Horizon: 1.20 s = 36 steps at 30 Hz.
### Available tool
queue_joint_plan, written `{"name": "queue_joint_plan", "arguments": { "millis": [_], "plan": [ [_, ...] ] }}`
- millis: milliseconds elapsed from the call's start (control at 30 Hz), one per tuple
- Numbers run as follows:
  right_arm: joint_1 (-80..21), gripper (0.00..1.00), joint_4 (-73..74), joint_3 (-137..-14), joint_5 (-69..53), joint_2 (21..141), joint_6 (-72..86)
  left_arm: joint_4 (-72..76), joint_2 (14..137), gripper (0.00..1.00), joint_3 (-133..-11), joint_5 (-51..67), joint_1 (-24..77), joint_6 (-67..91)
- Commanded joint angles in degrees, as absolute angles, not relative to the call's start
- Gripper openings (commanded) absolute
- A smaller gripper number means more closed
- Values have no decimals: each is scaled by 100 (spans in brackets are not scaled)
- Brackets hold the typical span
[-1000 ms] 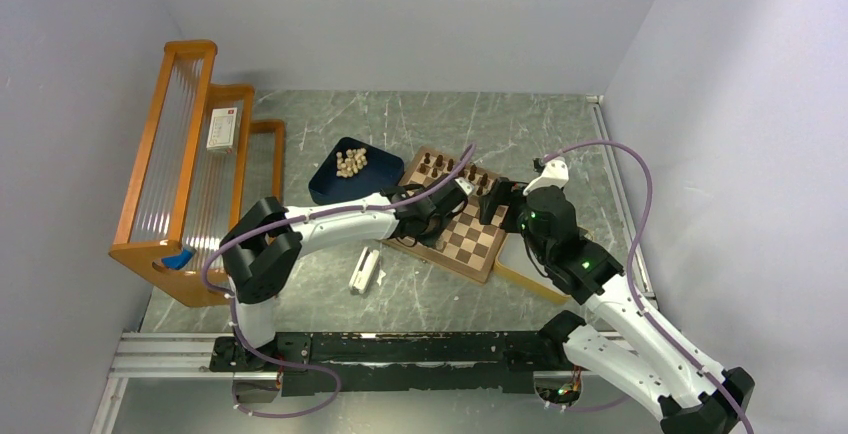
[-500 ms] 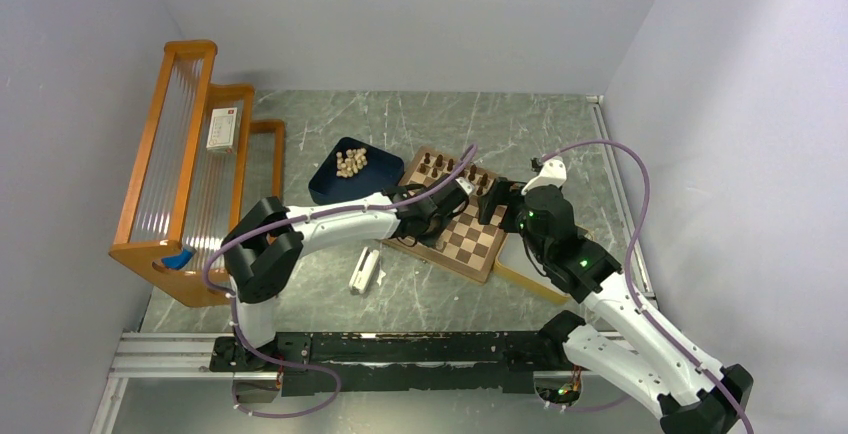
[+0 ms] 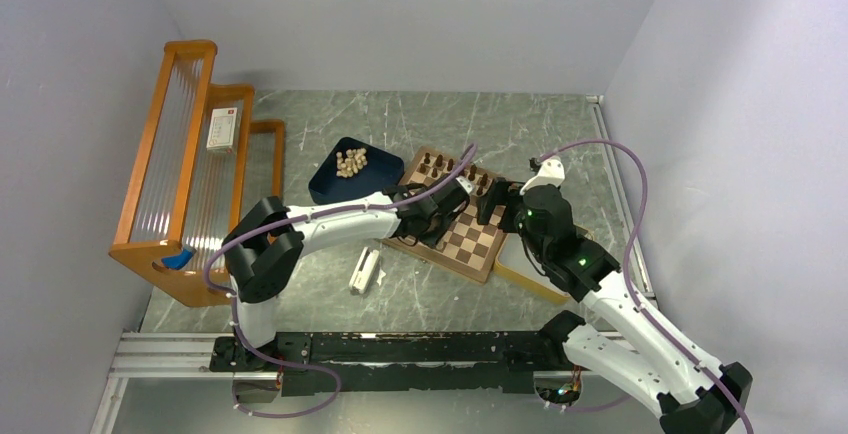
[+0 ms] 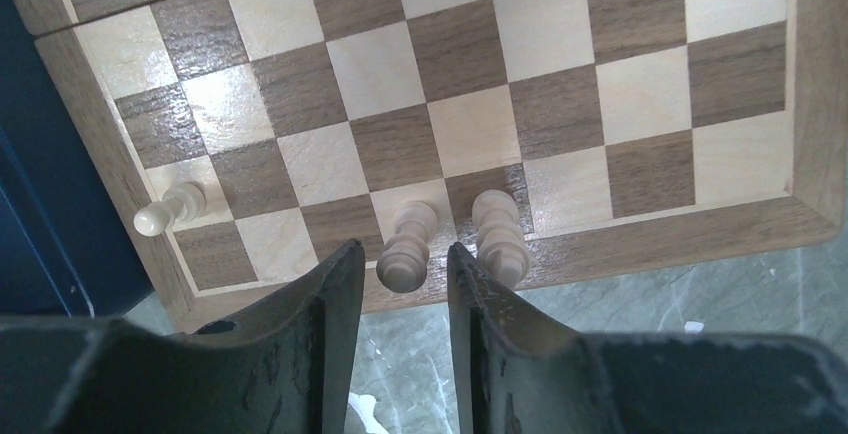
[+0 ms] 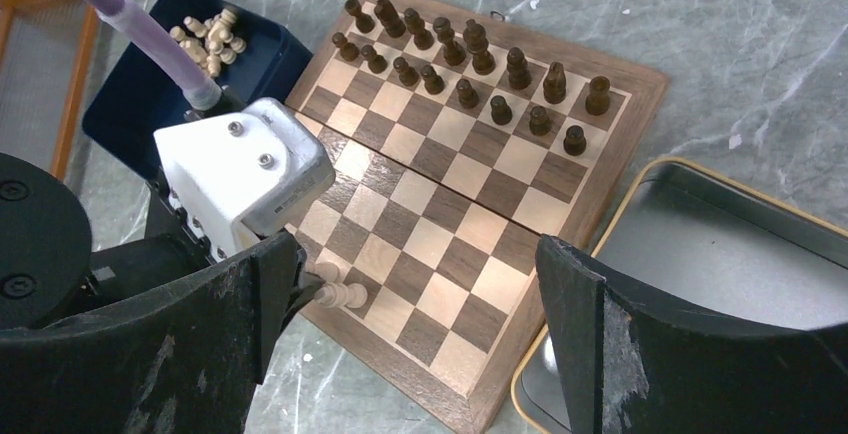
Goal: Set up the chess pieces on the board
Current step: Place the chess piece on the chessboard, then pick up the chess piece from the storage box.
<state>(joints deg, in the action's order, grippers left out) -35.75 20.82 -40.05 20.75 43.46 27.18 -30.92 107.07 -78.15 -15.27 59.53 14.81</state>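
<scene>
**Left jaws bracket a pale piece on the board's near row; right jaws gape above**

From above, the left arm (image 3: 330, 222) and right arm (image 3: 620, 304) meet over the board (image 3: 472, 246) and cover part of its squares, so neither tool's jaws can be read in that view. At far left, the wooden rack (image 3: 190, 164) carries a white card (image 3: 221, 128) and a blue thing (image 3: 180, 258) too small to name. A white object (image 3: 364, 271) lies on the table (image 3: 560, 134) near the board's near-left corner; what it is cannot be told.

The board lies angled mid-table. Just beside its left side, the dark blue tray (image 5: 270, 54) holds a heap of pale pieces (image 5: 205, 34), overlapping too much to count.

The left gripper (image 4: 402, 251) stands open at the near rim. A pale piece (image 4: 408, 239) stands on a light edge-row square between its fingers (image 4: 335, 334), with a sliver of gap on each side. A second pale piece (image 4: 500, 234) stands on the next dark square, just beside the right-hand finger. A pale pawn (image 4: 170, 209) sits by the left rim, one row in, and the steep angle hides whether it is upright.

Two rows of dark pieces (image 5: 470, 64) line the far edge. The right gripper (image 5: 417, 247) hangs above the middle squares, fingers spread wide, gripping nothing.

At right, the yellow-rimmed tray (image 5: 720, 254) sits just beside the board and shows a grey floor, cut off by the frame and one finger. From above it lies mostly under the right arm.
</scene>
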Motion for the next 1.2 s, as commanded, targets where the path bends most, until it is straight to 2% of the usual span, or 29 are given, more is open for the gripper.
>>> {"name": "queue_joint_plan", "arguments": {
  "millis": [0,333,633,1167],
  "plan": [
    [-3595,94,1927,-3973,2076,4339,2761,-3064,10656,42,-8124,-1490,5986,1586],
    [-3598,94,1850,-3813,2011,4281,2811,-3146,10274,43,-8584,-1825,5937,1817],
    [-3596,94,1689,-3709,1873,4377,2868,-3486,10272,41,-9070,-1886,5340,1707],
    [-3596,94,1213,-3519,1081,4828,2852,-3075,9793,43,-8447,-1510,2901,1235]
  ]
}}
